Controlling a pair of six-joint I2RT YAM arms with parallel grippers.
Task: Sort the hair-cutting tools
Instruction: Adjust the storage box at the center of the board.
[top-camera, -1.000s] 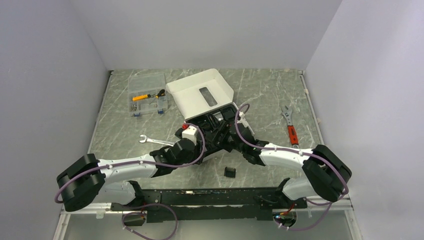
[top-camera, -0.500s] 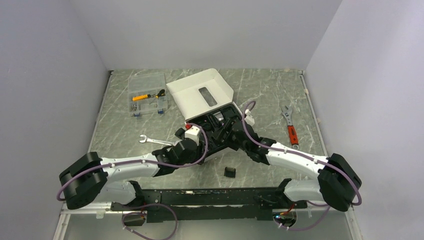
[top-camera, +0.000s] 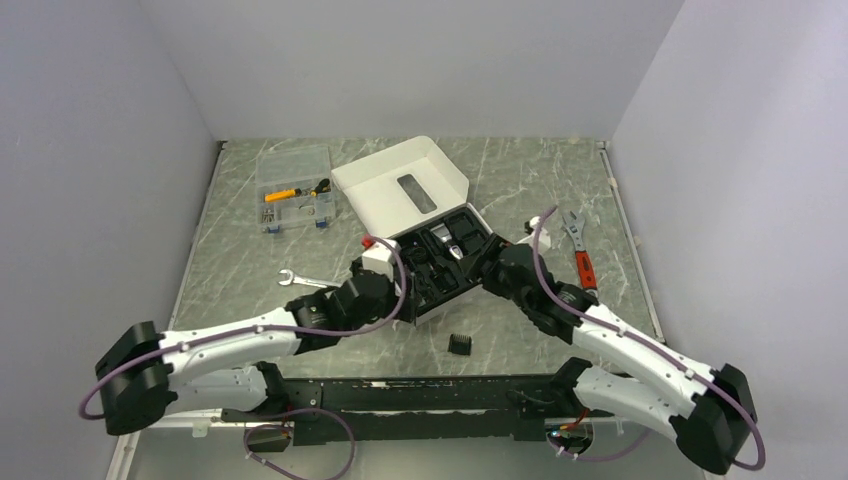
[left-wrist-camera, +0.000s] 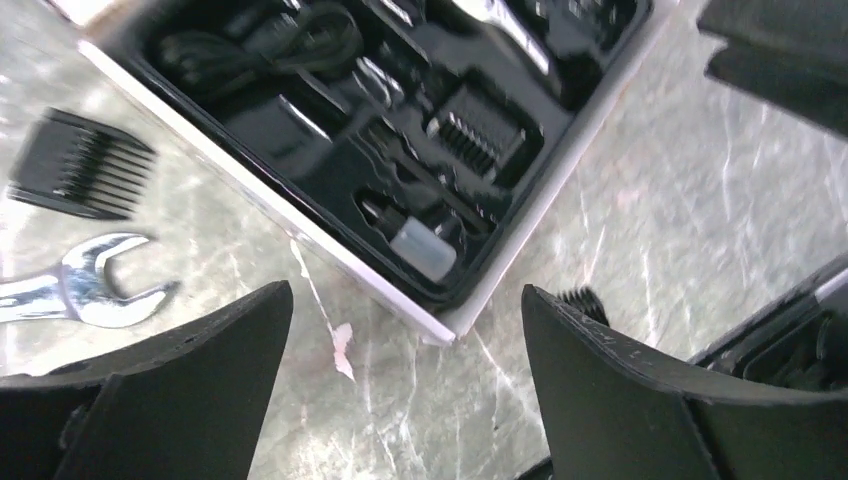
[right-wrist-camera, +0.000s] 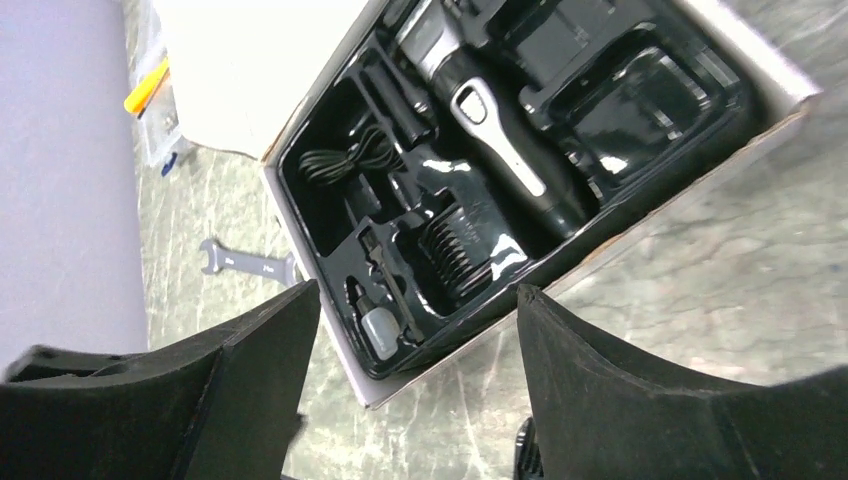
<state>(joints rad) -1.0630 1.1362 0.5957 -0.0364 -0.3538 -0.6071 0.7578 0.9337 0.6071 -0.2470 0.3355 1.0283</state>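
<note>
The hair clipper (right-wrist-camera: 500, 140), black and silver, lies in the black tray (top-camera: 425, 300) of the open white box, with one comb attachment (right-wrist-camera: 465, 250) in a slot beside it. That comb (left-wrist-camera: 480, 130) shows in the left wrist view too. Another comb (left-wrist-camera: 85, 175) lies on the table left of the box. A third comb (top-camera: 459, 344) lies in front of the box. My left gripper (left-wrist-camera: 405, 295) hangs open over the box's near corner, holding nothing. My right gripper (right-wrist-camera: 417, 295) is open and empty above the box's right front edge.
A silver open-end wrench (top-camera: 300, 281) lies left of the box. The red-handled adjustable wrench (top-camera: 580, 255) lies at the right. A clear parts organiser (top-camera: 293, 187) stands at the back left. The white box lid (top-camera: 400, 190) leans open behind the tray.
My left gripper's jaws have spread wider. The right arm has swung back and to the right, off the box, so the tray now shows.
</note>
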